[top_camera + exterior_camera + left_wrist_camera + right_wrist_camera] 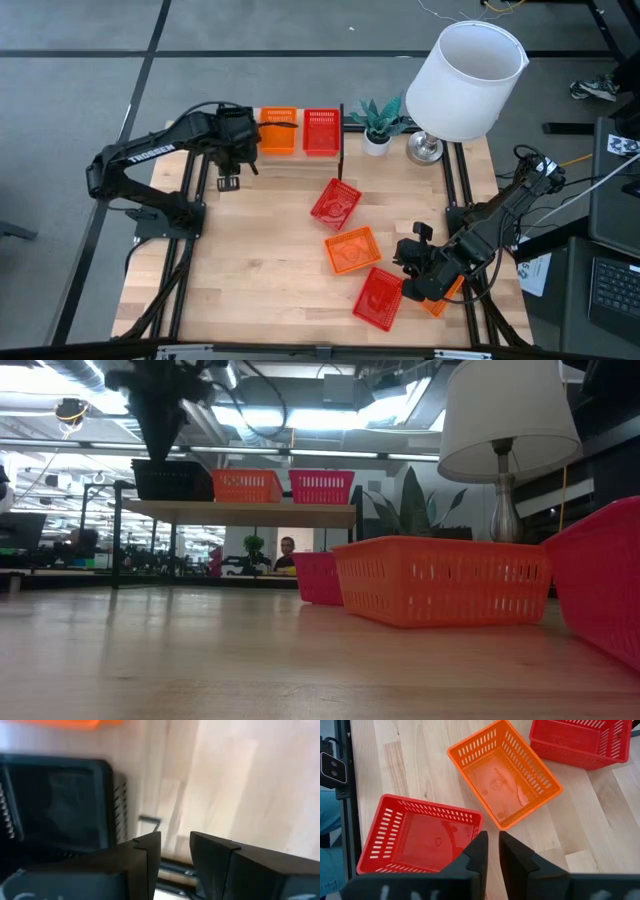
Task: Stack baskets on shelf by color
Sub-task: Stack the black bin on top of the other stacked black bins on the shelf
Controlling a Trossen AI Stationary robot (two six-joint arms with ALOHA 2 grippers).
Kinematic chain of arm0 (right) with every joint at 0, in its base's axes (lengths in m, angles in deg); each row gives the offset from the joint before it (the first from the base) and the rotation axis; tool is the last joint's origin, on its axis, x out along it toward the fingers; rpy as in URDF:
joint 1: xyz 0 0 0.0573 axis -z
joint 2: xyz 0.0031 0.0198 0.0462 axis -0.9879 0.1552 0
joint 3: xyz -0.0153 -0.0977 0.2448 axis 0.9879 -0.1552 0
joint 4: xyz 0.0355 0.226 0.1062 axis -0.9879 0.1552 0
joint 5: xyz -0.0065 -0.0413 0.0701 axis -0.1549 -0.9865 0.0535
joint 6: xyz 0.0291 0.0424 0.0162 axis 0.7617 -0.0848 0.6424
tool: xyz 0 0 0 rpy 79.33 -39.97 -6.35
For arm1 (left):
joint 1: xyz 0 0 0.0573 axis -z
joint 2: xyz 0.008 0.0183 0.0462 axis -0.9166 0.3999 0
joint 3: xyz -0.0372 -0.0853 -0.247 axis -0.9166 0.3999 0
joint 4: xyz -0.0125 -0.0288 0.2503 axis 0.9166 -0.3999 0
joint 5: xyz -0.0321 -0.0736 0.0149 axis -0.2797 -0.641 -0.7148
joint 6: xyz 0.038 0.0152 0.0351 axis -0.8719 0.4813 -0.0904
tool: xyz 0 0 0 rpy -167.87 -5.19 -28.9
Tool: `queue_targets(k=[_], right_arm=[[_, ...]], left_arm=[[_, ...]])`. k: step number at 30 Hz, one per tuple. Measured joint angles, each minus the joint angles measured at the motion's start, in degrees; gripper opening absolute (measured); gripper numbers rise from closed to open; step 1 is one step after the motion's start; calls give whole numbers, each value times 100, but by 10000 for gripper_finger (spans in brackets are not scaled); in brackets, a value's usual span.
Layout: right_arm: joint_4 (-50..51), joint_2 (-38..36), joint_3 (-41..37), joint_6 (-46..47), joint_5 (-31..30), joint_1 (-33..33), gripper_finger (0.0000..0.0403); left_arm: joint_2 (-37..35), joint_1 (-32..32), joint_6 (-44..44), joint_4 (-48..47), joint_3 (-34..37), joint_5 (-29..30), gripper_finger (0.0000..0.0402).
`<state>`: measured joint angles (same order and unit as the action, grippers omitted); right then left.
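Observation:
On the shelf (240,513) at the far left stand a black basket (172,480), an orange basket (278,130) and a red basket (321,130) in a row. My left gripper (175,850) hangs open just above the shelf beside the black basket (55,805), with only wood showing between its fingers. On the table lie a tilted red basket (335,203), an orange basket (351,250) and another red basket (379,297). My right gripper (490,845) hovers at the near right above the red basket (420,835), its fingers a narrow gap apart with nothing between them.
A white lamp (465,80) and a small potted plant (378,125) stand at the far right. Another orange basket (443,298) peeks out under my right arm. Bare wood lies at the table's near left (240,270).

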<state>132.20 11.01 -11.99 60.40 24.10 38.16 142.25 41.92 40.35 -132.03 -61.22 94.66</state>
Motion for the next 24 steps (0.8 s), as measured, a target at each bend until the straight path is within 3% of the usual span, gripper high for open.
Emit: queue_targets(k=[6, 24], right_arm=[[-24, 0, 0, 0, 0, 0, 45], [-79, 0, 0, 0, 2, -2, 45]], left_arm=[[0, -276, -119, 17, 279, 640, 96], [-16, -486, -214, 163, 288, 798, 96]])
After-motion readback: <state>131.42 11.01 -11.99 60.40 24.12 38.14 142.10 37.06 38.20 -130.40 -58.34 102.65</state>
